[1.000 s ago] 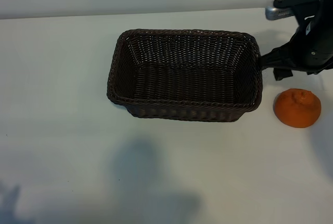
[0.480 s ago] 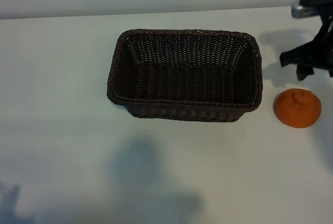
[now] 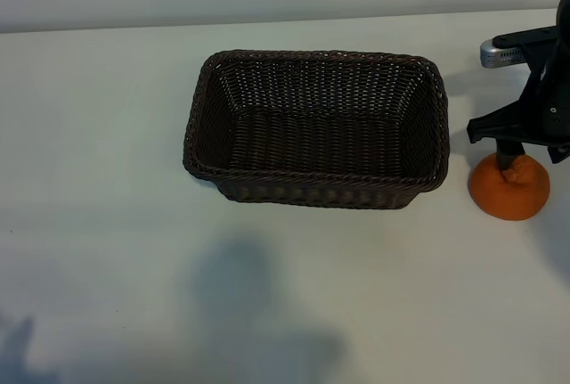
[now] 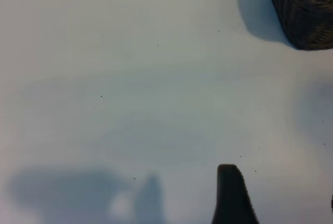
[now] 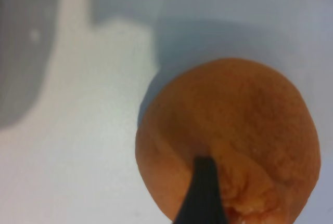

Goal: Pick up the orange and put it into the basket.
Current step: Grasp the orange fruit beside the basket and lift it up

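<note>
The orange (image 3: 509, 190) sits on the white table (image 3: 107, 179), just beside the right-hand end of the dark wicker basket (image 3: 441, 134) and outside it; nothing lies in the basket, so the delivery is wholly undone. The right claw (image 3: 517, 157) hangs directly over the fruit, pointing down; one dark finger (image 3: 506, 159) shows against the puckered stem end in the exterior view, and the right wrist view shows a fingertip (image 5: 204, 193) in front of the orange's (image 5: 229, 141) dimpled skin. The jaws stand wide apart, and nothing is gripped; whether a finger actually touches the peel cannot be told. The left claw (image 4: 281, 203) is parked well away over bare table, jaws parted and holding nothing, with only a corner of the basket (image 4: 304, 11) in its wrist view. Judged from this, the task is at the reaching stage: the closing, the lift, the carry across the braided rim and the release all remain.
</note>
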